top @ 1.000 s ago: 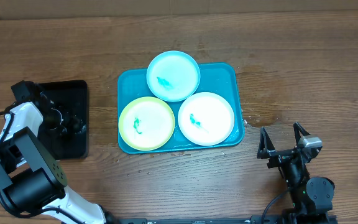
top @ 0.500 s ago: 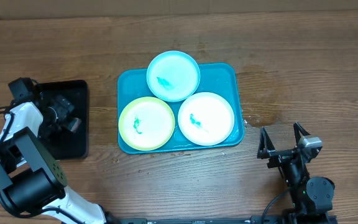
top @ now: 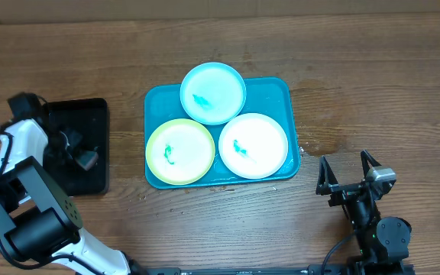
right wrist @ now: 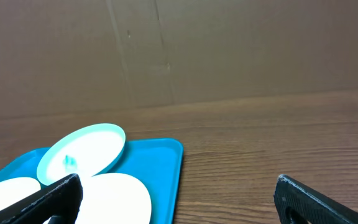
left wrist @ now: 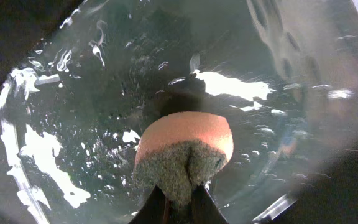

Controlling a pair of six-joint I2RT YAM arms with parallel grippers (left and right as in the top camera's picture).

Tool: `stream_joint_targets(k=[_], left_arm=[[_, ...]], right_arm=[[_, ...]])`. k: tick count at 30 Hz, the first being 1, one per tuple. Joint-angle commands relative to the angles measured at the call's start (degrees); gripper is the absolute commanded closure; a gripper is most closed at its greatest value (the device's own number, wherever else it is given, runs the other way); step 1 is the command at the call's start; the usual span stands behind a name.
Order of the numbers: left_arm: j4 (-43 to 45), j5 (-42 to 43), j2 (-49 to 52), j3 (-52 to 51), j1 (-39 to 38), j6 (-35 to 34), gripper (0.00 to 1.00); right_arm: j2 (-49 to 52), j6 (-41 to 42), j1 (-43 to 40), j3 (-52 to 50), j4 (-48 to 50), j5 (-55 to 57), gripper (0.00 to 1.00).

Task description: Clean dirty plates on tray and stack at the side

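Observation:
Three plates lie on the turquoise tray [top: 270,92]: a light blue plate [top: 213,92] at the back, a yellow-green plate [top: 180,151] front left, a white plate [top: 253,145] front right. Each has a small teal smear at centre. My left gripper [top: 85,159] is over the black tray [top: 90,111] and is shut on an orange sponge with a grey scrub face [left wrist: 183,152], held just above wet, shiny water. My right gripper [top: 348,177] is open and empty, right of the turquoise tray [right wrist: 166,162]; its view shows the light blue plate [right wrist: 82,154] and white plate [right wrist: 114,199].
The black tray holds water with bright glints [left wrist: 48,155]. A damp patch darkens the wooden table [top: 323,114] right of the turquoise tray. A cardboard wall [right wrist: 179,50] stands behind the table.
My left gripper has shifted slightly left within the black tray, with the sponge in it. The right arm and the plates have not moved.

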Motion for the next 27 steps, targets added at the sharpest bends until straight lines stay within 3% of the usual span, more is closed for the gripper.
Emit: stream_joint_targets(k=[1,4,9,15,19,20,21,24,27], left_arm=[[-4.3,5.9,-0.5,9.0,-0.4,0.5,0.96],[-6.9,7.0,-0.5,11.6,-0.4,0.5,0.96],[-8.3,1.0,-0.3,9.9,-0.4,0.5,0.96],[-2.5,-4.4,-0.1,1.6,-0.4,0.5,0.94],[3.4,-5.6,-0.1,-5.3,-0.4,0.9,0.69],[3.5,-5.6,-0.1,-5.8,-0.4,0.9,0.57],[3.5,-5.6,-0.1,-5.9,-0.4,0.9,0.4],[3.0,-5.5,-0.1,-6.0,-0.4,0.9,0.2],[2.6,-5.1,-0.1,-6.0,-0.4,0.9,0.17]], right_arm=[[-0.6,-0.3,0.3,-0.6,0.3,0.4,0.0],[-0.6,-0.3,0.3,-0.6,0.3,0.4,0.0],[-0.6,-0.3,0.3,-0.6,0.3,0.4,0.0],[-0.6,-0.3,0.3,-0.6,0.3,0.4,0.0],[-0.6,-0.3,0.3,-0.6,0.3,0.4,0.0],[-0.6,-0.3,0.3,-0.6,0.3,0.4,0.0],[-0.6,-0.3,0.3,-0.6,0.3,0.4,0.0],[-0.6,-0.3,0.3,-0.6,0.3,0.4,0.0],[-0.6,-0.3,0.3,-0.6,0.3,0.4,0.0]])
